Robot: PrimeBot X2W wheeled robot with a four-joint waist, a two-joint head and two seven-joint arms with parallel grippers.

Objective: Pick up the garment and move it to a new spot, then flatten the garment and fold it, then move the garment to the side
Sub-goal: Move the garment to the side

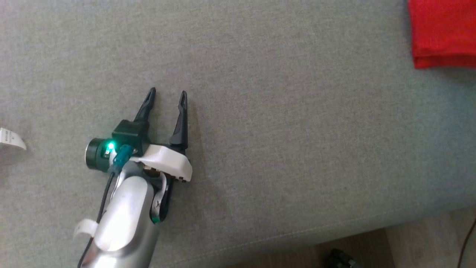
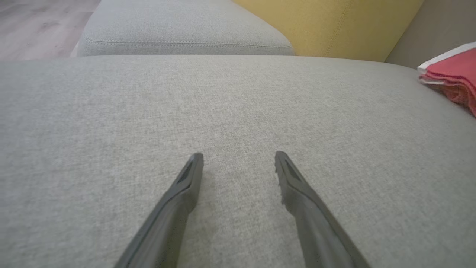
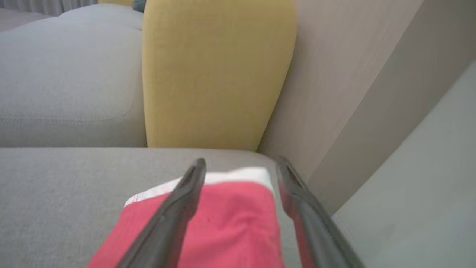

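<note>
Left gripper (image 1: 167, 93): two dark fingers spread apart with nothing between them, tips pointing across bare upholstery. The left wrist view shows the same gap (image 2: 239, 156), with plain grey weave under both tips. A green light (image 1: 109, 146) glows on the round camera housing at the wrist, and the silver forearm (image 1: 126, 216) runs down to the lower edge.

Right gripper (image 3: 241, 162): fingers parted, nothing pinched. They reach over the red cloth, one on either side of its far end; whether they touch it I cannot tell.

Garment (image 1: 442, 33): red, folded into a flat stack, lying at the far right corner of the seat, well apart from the left gripper. Layered edges show from the side (image 2: 455, 72), and a white band (image 3: 238, 175) runs along its far edge.

Seat cushion (image 1: 297, 130): grey fabric, bearing the garment.

Second grey cushion (image 2: 178, 29): beyond the first.

Yellow cushion (image 3: 215, 74): upright, behind the seat, near the garment.

Wall (image 3: 353, 74): beige, beside the yellow cushion.

White label (image 1: 9, 139): at the seat's left edge, print unreadable.

Floor (image 1: 427, 238): pale wood, past the seat's front seam.
</note>
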